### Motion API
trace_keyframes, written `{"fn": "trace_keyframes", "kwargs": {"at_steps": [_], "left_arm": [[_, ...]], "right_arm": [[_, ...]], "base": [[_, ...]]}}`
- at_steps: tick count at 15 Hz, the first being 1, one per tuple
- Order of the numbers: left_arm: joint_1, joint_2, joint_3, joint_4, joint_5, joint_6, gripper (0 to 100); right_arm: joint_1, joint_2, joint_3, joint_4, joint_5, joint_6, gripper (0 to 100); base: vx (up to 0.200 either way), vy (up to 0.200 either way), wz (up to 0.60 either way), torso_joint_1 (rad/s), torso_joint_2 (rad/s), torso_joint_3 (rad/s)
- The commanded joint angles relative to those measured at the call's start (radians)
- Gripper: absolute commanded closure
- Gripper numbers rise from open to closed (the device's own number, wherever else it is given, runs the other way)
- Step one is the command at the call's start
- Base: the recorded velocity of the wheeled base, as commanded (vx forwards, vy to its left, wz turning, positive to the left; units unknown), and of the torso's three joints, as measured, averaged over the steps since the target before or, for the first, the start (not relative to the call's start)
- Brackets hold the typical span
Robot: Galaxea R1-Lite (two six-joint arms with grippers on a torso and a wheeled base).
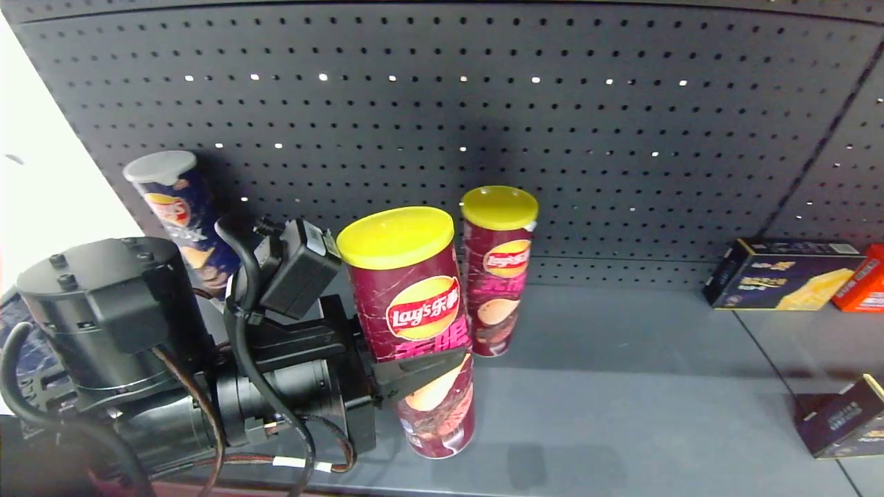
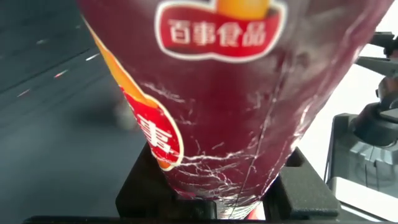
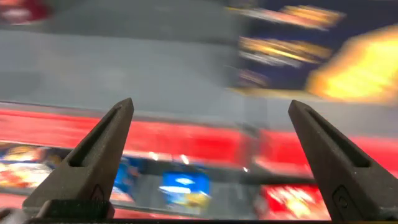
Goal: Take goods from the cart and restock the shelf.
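Now, at the lower centre of the frame, the left gripper (image 1: 414, 373) clasped the maroon chip can (image 1: 407, 290) mid-body, near upright, probably to stand it on the shelf (image 1: 621, 359) before its twin can (image 1: 497, 269); the right gripper (image 3: 211, 104) gaped, holding nothing.

My right gripper (image 3: 211, 104) has its two black fingers (image 3: 93, 165) spread wide apart, and a red strip (image 3: 186, 140) runs across behind them. Beyond the red strip lies a grey shelf board (image 3: 124, 68), and on it sits a dark blue box (image 3: 298, 56) with yellow print. On the near side of the strip are colourful packs, one blue (image 3: 183, 186) and one red (image 3: 286, 202); I cannot tell what they are.
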Motion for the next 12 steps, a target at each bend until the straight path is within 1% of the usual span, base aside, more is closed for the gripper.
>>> {"fn": "trace_keyframes", "kwargs": {"at_steps": [1, 3, 7, 10, 12], "left_arm": [[0.002, 0.000, 0.002, 0.000, 0.000, 0.000, 100], [0.021, -0.002, 0.003, -0.004, 0.000, 0.000, 100], [0.021, -0.034, 0.006, 0.000, 0.000, 0.000, 100], [0.025, -0.089, 0.034, 0.001, 0.004, -0.001, 100], [0.059, -0.149, 0.077, 0.003, 0.004, -0.001, 100]], "right_arm": [[-0.001, 0.001, 0.000, 0.000, 0.000, 0.002, 0], [0.001, 0.001, 0.000, 0.000, 0.000, 0.002, 0], [-0.001, 0.001, 0.000, 0.000, 0.000, 0.002, 0], [0.001, 0.001, 0.000, 0.000, 0.000, 0.002, 0], [0.001, 0.001, 0.000, 0.000, 0.000, 0.002, 0]], "base": [[0.000, 0.000, 0.00, 0.000, 0.00, 0.000], [0.000, 0.000, 0.00, 0.000, 0.00, 0.000], [0.000, 0.000, 0.00, 0.000, 0.00, 0.000], [0.000, 0.000, 0.00, 0.000, 0.00, 0.000], [0.000, 0.000, 0.00, 0.000, 0.00, 0.000]]}}
